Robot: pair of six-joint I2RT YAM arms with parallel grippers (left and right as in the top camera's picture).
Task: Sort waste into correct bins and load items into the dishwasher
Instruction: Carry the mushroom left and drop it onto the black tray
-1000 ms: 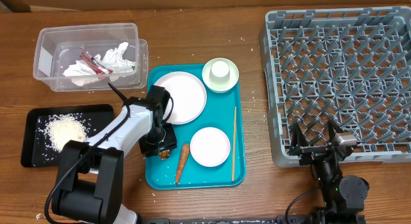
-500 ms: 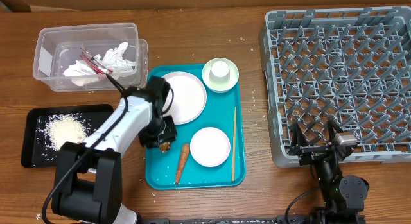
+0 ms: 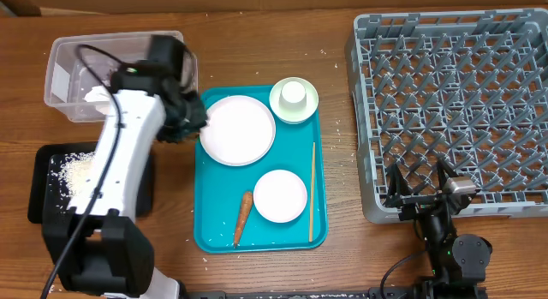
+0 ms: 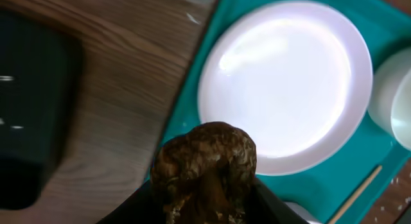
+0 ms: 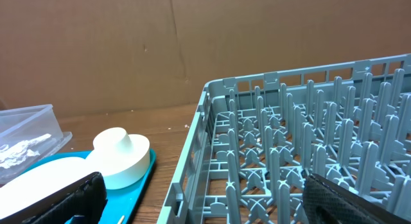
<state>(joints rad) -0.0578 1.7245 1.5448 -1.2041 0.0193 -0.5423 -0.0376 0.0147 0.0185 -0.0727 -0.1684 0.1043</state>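
Left gripper (image 3: 183,119) clamps a brown food lump (image 4: 204,169) over the left edge of the teal tray (image 3: 210,235), beside the large plate (image 3: 238,129). Right gripper (image 3: 419,188) stands wide open near the dish rack (image 3: 454,102).

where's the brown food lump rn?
The brown food lump is gripped in the left pincer, at the bottom centre of the left wrist view. It is lifted by the teal tray's left edge, between the clear tub and the large white plate.

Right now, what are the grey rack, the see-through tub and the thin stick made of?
Grey dish rack: looks like moulded plastic, matte, with uniform pegs and grid. Clear tub: probably plastic, glossy, with see-through walls. Chopstick: likely wood or bamboo, pale tan and dull.
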